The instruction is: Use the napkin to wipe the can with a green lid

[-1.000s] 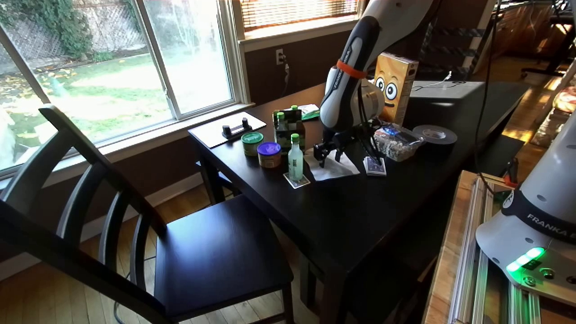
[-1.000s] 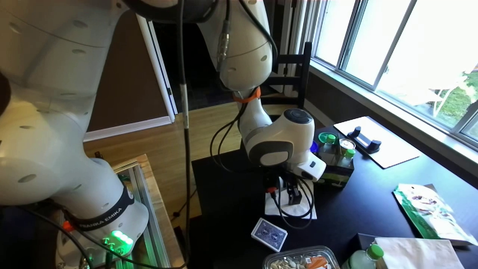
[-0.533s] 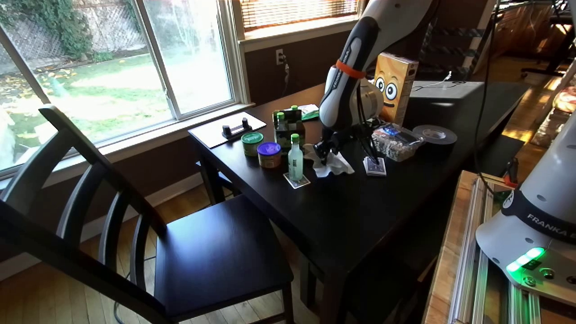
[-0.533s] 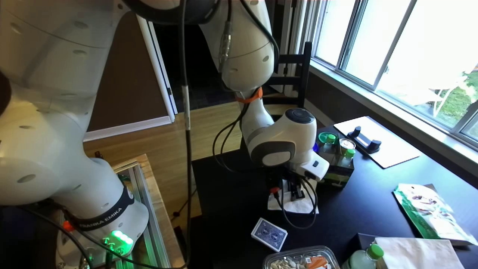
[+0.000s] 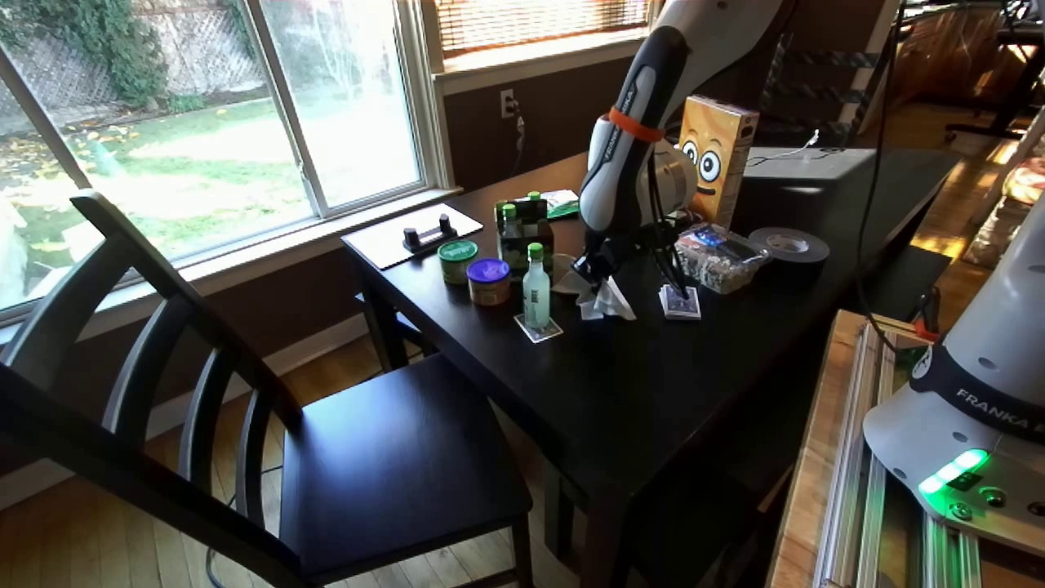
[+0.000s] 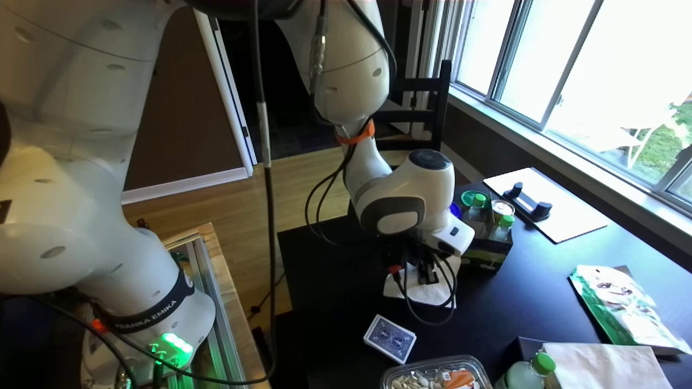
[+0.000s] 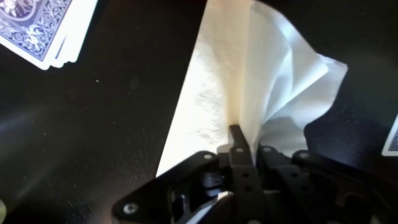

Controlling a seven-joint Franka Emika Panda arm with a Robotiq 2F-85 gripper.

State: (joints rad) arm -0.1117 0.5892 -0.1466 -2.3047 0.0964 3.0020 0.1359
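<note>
The white napkin point(image 5: 608, 304) lies bunched on the dark table, its folds rising between the fingers of my gripper point(image 5: 594, 276). In the wrist view the napkin point(image 7: 205, 102) is pinched up into a crease where my gripper point(image 7: 250, 140) is shut on it; one fingertip is hidden by the cloth. Part of the napkin point(image 6: 416, 294) still rests on the tabletop. The can with a green lid point(image 5: 458, 263) stands upright near the table's end, apart from the gripper. Only its green lid point(image 6: 473, 198) shows past the carton in an exterior view.
Between gripper and green-lidded can stand a green-capped bottle point(image 5: 535, 292) on a card, a can with a purple lid point(image 5: 488, 283) and a bottle carton point(image 5: 522, 241). A card deck point(image 5: 680, 302), plastic food container point(image 5: 720, 260) and tape roll point(image 5: 788, 245) lie on the other side.
The gripper's fingers have come together on the napkin. The napkin, flat on the table a second ago, is now gathered and creased upward, its outer edges drawn in.
</note>
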